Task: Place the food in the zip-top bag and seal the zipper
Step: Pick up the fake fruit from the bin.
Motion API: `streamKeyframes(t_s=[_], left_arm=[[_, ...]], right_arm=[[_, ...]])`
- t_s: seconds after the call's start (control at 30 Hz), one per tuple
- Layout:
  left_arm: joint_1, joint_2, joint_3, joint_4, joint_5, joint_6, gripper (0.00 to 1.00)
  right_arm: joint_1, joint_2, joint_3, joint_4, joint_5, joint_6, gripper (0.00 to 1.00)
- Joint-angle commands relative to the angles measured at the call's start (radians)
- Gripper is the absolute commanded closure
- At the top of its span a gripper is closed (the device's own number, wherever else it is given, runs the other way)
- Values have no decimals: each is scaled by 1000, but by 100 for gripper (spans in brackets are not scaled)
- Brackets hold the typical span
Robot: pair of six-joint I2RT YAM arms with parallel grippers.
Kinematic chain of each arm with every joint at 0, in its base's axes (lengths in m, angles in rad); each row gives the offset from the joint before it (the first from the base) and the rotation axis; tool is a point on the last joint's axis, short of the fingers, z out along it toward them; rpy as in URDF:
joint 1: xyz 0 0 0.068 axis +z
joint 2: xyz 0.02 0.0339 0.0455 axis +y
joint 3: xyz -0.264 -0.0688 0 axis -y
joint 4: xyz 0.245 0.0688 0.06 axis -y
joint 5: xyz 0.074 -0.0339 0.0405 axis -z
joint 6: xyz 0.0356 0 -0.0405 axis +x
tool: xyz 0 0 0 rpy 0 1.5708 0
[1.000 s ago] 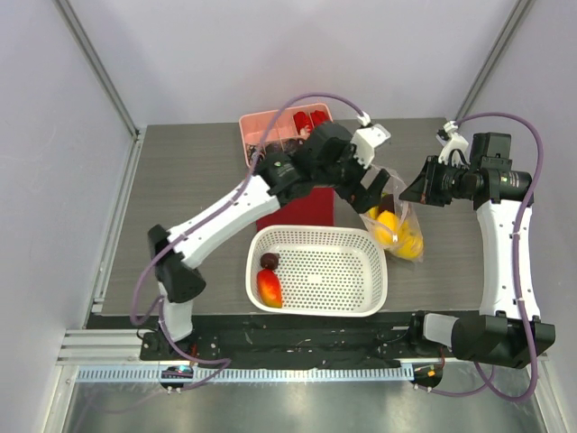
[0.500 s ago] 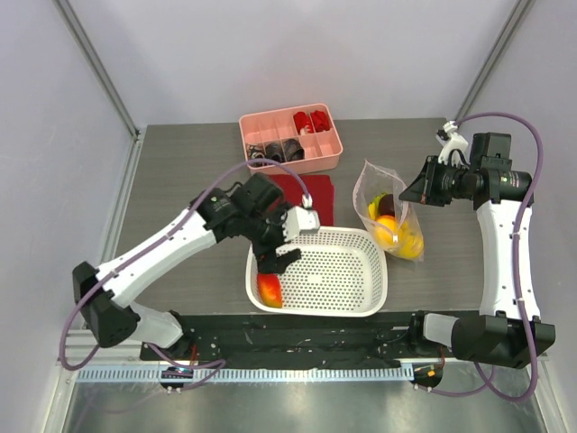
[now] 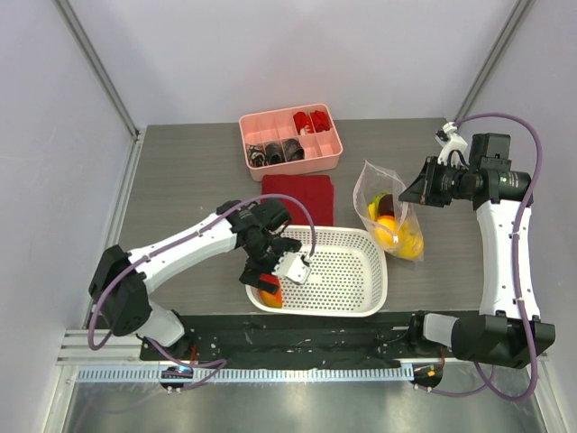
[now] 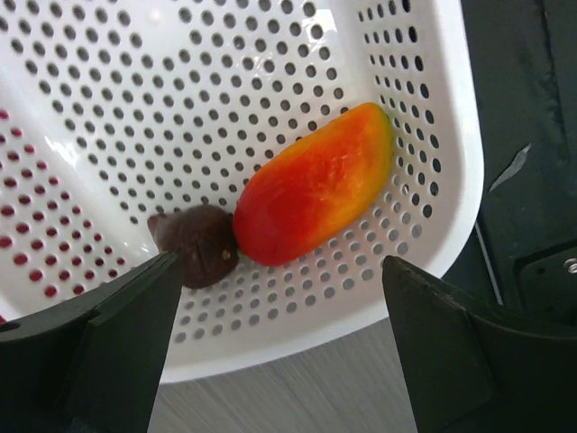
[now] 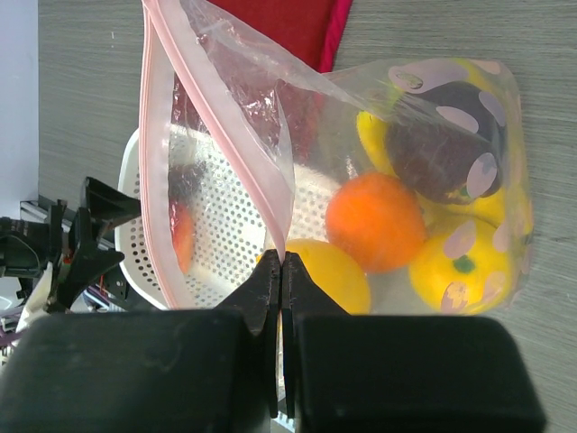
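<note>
Done: round orange (image 5: 374, 221), yellow lemons (image 5: 455, 262) and one dark plum (image 5: 442, 149) lay inside the clear zip-top plastic bag (image 3: 371, 180), right of centre.
Remaining: red-yellow mango (image 4: 315, 185) and second plum (image 4: 196, 256) lay in the white perforated basket (image 3: 361, 271); zipper (image 5: 216, 131) was unsealed.
Left gripper (image 4: 279, 347): wide open over the mango, empty.
Right gripper (image 5: 281, 271): closed, pinching the bag's mouth.

We see the black two-finger right gripper (image 5: 281, 271) with its fingertips pressed together on the pale pink press-seal zipper strip (image 5: 236, 167) of a clear, floppy plastic zip-top bag (image 5: 361, 81) dotted with lilac ovals, held up by its mouth over the grey wood-grain table (image 5: 90, 90). Inside it sit a round orange (image 5: 374, 223), a dark purple plum (image 5: 433, 153) and yellow lemons (image 5: 460, 271). Beyond the bag's open mouth we make out a white perforated plastic basket (image 5: 144, 262) and a red cloth (image 5: 297, 27).
</note>
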Motion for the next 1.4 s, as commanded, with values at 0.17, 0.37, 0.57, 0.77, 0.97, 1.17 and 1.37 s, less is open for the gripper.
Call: streamKeyframes(t_s=[0.17,0.37,0.57,0.77,0.97,1.17,1.37], left_arm=[[-67,125,22,-18,71,347,5],[-90,214,23,-47,12,468,10],[-93,309,88,-22,-1,470,17],[-93,359,155,-12,-8,439,32],[-103,292,258,-93,83,360,60],[-95,172,520,-53,264,44,69],[-67,80,463,857,221,-750,59]], right_arm=[[-5,1,-1,17,7,-10,99],[-5,3,1,17,14,-10,99],[-5,7,-1,18,21,-12,99],[-5,3,1,18,24,-10,99],[-5,-5,-1,14,24,-12,99],[-5,-8,-7,17,7,-12,99],[-5,-5,-24,29,1,-10,99]])
